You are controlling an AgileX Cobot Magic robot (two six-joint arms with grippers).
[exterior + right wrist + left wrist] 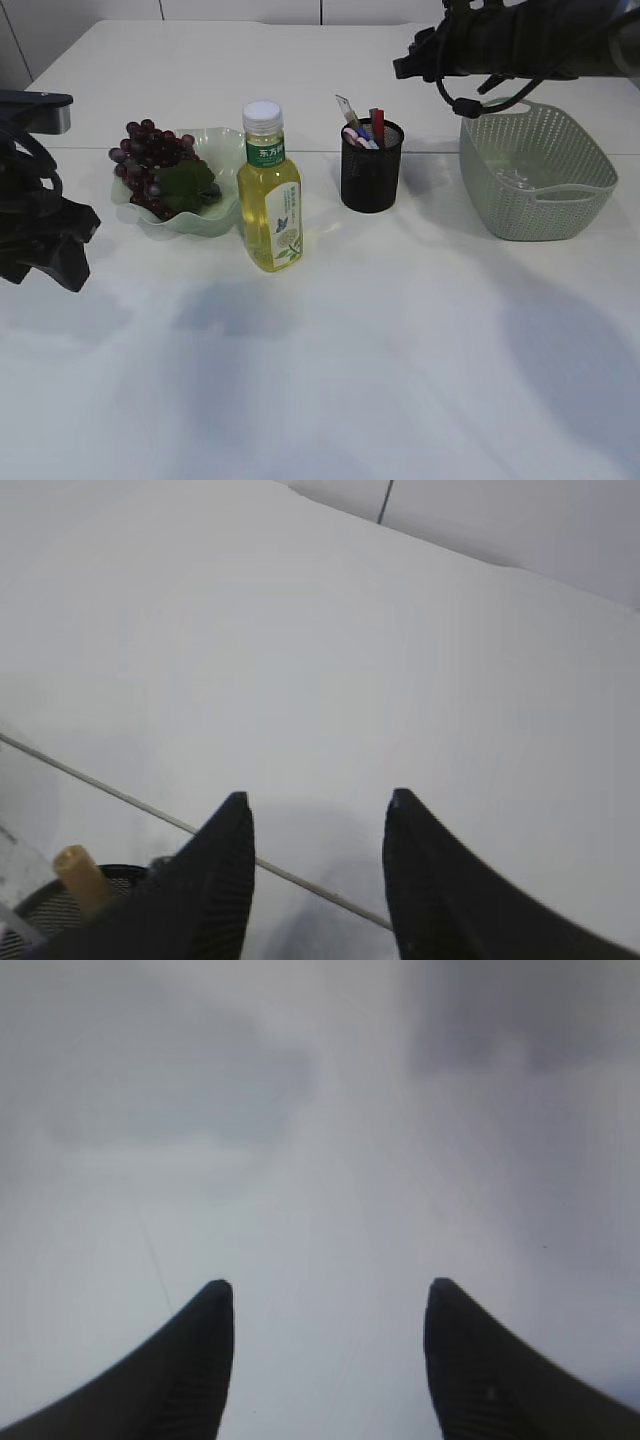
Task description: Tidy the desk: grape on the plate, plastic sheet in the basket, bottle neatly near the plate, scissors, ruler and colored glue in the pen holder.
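Note:
Dark purple grapes (150, 160) with a green leaf lie on the pale green plate (222, 150) at the left. A yellow bottle (270, 195) with a white cap stands upright against the plate's right rim. The black mesh pen holder (371, 170) holds a grey strip, a red stick and pink and blue handles; I cannot tell scissors, ruler and glue apart. The plastic sheet is in the basket. My left gripper (328, 1295) is open over bare table at the left edge. Open and empty as well, my right gripper (320, 805) hangs high just behind the pen holder (50, 905).
A grey-green perforated basket (590, 160) stands at the right, under the right arm (520, 40). The left arm (40, 230) fills the table's left edge. A seam line crosses the white table behind the objects.

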